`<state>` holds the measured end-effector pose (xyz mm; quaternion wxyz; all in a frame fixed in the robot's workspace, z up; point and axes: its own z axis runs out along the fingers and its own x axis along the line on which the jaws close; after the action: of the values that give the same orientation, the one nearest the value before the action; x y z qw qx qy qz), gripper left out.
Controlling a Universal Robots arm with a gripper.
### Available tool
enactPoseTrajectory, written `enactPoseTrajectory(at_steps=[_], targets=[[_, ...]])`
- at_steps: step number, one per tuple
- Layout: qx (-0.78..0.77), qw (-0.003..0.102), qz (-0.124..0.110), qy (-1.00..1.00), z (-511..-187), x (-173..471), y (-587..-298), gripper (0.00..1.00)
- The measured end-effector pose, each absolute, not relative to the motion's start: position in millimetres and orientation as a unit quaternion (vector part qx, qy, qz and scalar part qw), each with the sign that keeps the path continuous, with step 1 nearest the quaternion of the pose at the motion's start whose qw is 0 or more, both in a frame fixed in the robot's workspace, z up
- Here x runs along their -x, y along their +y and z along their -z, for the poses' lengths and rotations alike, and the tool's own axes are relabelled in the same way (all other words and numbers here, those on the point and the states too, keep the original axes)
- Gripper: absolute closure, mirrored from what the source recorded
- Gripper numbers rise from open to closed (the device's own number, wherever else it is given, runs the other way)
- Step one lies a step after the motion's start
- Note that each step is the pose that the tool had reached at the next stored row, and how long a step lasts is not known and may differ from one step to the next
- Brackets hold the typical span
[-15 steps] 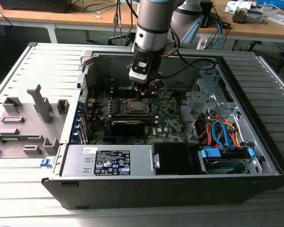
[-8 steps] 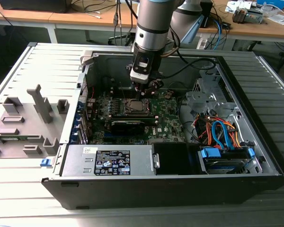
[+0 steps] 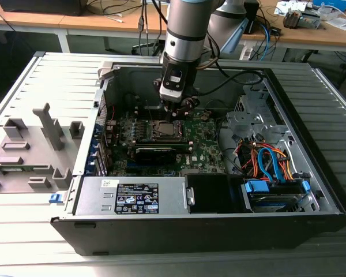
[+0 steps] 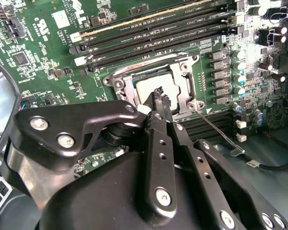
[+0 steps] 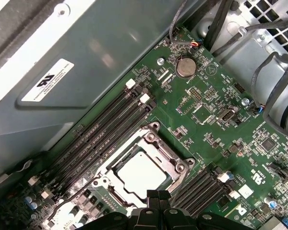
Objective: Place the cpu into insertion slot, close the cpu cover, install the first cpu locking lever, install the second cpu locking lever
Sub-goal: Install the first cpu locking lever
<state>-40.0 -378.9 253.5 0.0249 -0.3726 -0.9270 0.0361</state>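
One cpu [image 5: 141, 173] seated in insertion slot [image 3: 164, 130], cpu cover [image 5: 176, 165] down over it; gripper [image 3: 176, 114] clenched, holding nothing, at slot's 12 o'clock in exterior view.

A ribbed grey table [image 3: 17, 231] bears an open computer case [image 3: 219, 231] and grey holders [image 3: 14, 153].

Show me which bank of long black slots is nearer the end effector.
The bank beside the end effector in the first wrist view; the other bank lies beyond the cpu, along the grey case wall.
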Motion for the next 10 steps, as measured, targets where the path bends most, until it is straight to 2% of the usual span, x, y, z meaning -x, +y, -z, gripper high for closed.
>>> enactPoseTrajectory(at_steps=[10], targets=[[0.357,0.024,-0.036,-0.933,-253.4,40.0,-378.9,0.89]])
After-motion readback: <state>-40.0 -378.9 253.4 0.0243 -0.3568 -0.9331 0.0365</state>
